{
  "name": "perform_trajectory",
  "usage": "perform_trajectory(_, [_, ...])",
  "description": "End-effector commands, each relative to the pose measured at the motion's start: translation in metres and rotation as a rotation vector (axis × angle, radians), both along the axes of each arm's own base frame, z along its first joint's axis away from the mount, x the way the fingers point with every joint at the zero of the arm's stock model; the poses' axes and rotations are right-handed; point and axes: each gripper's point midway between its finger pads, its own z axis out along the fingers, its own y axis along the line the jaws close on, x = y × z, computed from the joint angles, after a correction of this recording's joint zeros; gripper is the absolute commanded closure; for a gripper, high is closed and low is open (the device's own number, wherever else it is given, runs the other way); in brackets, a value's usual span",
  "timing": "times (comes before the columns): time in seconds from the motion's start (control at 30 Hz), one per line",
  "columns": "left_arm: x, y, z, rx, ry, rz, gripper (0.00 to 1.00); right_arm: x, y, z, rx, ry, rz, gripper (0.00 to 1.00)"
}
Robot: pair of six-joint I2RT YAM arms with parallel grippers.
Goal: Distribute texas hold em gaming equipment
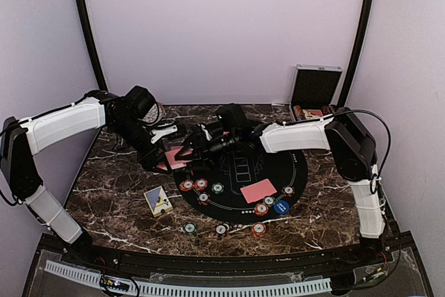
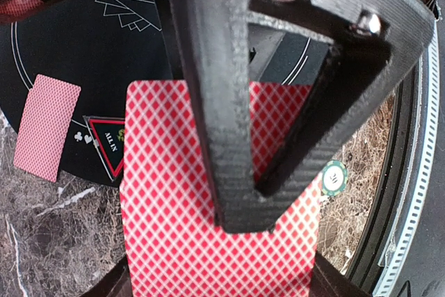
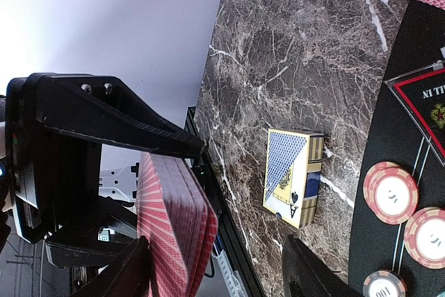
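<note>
My left gripper [image 1: 167,158] is shut on a deck of red-backed playing cards [image 2: 181,227], held above the left edge of the round black mat [image 1: 236,172]. In the right wrist view the deck [image 3: 177,227] stands edge-on under the left gripper's black finger [image 3: 118,113]. My right gripper [image 3: 219,276] is open, and the deck sits close to its left finger. One red-backed card [image 1: 258,190] lies face down on the mat. Several poker chips lie on the mat, among them red ones [image 1: 186,186] and a blue one [image 1: 281,207]. Three more chips [image 1: 221,229] lie near the front edge.
A blue and yellow card box [image 1: 158,201] lies on the marble table left of the mat. An open silver case [image 1: 314,92] stands at the back right corner. Both grippers meet above the table's left middle.
</note>
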Motion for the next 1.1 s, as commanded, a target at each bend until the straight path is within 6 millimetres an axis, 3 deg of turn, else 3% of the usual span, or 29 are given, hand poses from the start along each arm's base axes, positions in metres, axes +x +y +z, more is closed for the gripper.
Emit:
perform_trajectory(0.0, [0.001, -0.003, 0.016, -0.041, -0.029, -0.007, 1.0, 0.004, -0.013, 0.005, -0.016, -0.005, -0.02, 0.38])
perform_trajectory(0.27, [0.001, -0.002, 0.014, -0.037, -0.023, -0.006, 1.0, 0.005, -0.014, 0.037, 0.057, -0.019, -0.033, 0.59])
perform_trajectory(0.53, [-0.001, 0.0, 0.01, -0.027, -0.023, -0.006, 1.0, 0.004, -0.019, 0.04, 0.044, -0.028, -0.033, 0.78])
perform_trajectory(1.07, [0.0, 0.002, 0.008, -0.014, -0.027, 0.001, 1.0, 0.011, -0.033, 0.065, 0.06, -0.047, -0.078, 0.98])
